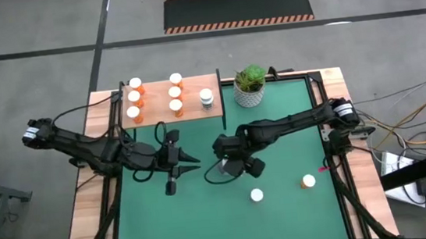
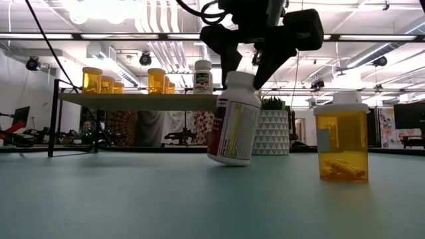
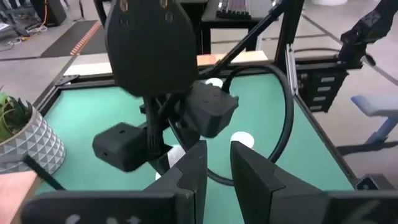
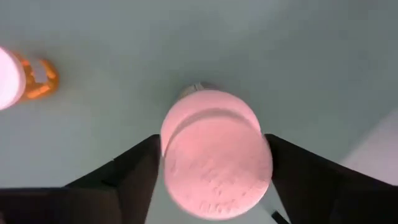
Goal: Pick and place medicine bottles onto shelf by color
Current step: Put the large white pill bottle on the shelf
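Note:
A white medicine bottle (image 2: 232, 123) leans on the green mat, near its middle. My right gripper (image 2: 247, 76) is above it, open, with a finger on each side of its white cap (image 4: 214, 162). An orange medicine bottle (image 2: 342, 136) stands upright on its base to the right. Several orange bottles (image 1: 134, 99) and one white bottle (image 1: 206, 97) stand on the wooden shelf (image 1: 155, 101) at the far left. My left gripper (image 1: 191, 161) hovers mid-table, left of the right gripper. Its fingers (image 3: 217, 168) are open only a narrow gap, with nothing between them. My right gripper comes at the white bottle from above, slanting down, with the cap (image 2: 240, 81) between its two open fingers. The bottle leans to one side and rests only on one edge of its base (image 2: 244, 163). I cannot tell whether one finger or both touch the cap.
A potted plant (image 1: 249, 85) stands at the far edge just right of the shelf. The shelf's thin black posts (image 2: 52, 119) rise from the mat. A raised frame (image 1: 327, 124) borders the mat. Bare mat lies near the front left (image 1: 153, 227).

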`<action>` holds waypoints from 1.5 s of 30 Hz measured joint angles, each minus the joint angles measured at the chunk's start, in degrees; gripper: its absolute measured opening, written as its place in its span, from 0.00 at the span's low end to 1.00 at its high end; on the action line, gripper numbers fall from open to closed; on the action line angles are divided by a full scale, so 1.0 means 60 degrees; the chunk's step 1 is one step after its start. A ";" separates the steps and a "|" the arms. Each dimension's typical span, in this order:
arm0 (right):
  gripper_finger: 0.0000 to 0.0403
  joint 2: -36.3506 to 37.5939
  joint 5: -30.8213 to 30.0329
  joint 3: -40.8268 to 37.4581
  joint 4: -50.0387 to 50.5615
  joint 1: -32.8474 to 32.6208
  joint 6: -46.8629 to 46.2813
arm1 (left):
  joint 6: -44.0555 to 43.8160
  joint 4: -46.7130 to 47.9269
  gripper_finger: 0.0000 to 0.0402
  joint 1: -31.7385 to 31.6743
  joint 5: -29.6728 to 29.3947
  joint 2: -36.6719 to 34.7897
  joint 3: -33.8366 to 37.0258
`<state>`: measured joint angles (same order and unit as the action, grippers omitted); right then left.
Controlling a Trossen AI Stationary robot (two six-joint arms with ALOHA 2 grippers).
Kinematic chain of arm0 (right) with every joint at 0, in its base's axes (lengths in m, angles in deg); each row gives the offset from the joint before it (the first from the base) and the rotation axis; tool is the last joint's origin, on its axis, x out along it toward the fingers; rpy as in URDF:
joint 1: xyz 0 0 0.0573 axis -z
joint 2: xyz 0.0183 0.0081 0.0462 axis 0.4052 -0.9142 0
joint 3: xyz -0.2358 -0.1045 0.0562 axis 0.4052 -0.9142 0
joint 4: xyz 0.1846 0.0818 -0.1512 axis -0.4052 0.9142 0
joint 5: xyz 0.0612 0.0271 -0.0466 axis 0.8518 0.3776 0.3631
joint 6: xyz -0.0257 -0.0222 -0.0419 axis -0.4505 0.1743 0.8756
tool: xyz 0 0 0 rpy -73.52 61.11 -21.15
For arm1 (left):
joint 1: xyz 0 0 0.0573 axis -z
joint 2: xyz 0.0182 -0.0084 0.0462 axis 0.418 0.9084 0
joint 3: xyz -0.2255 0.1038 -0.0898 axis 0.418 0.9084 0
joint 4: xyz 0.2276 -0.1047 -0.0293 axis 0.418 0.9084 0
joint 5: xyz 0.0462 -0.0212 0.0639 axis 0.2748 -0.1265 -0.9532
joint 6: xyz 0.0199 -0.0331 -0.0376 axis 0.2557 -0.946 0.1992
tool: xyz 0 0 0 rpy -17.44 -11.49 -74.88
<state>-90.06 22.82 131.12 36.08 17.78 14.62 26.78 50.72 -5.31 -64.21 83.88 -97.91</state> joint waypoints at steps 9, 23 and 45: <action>0.81 0.0019 -0.0473 0.0777 0.0876 0.0014 -0.0791 | 0.0051 0.0043 0.14 0.0000 -0.0007 0.0061 0.0069; 0.36 0.2496 -0.0455 -0.1893 -0.1407 -0.1295 -0.4952 | -0.0499 -0.4938 0.14 -0.0017 -0.0848 0.1032 0.3578; 0.03 0.3165 -0.3025 -0.7512 -1.0175 -0.1704 -0.6382 | -0.0687 -0.8058 0.13 -0.2020 -0.2010 0.5334 0.3523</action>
<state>-71.08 4.68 86.04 -24.97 7.56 -23.67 22.66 2.37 -17.43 -76.27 115.88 -76.78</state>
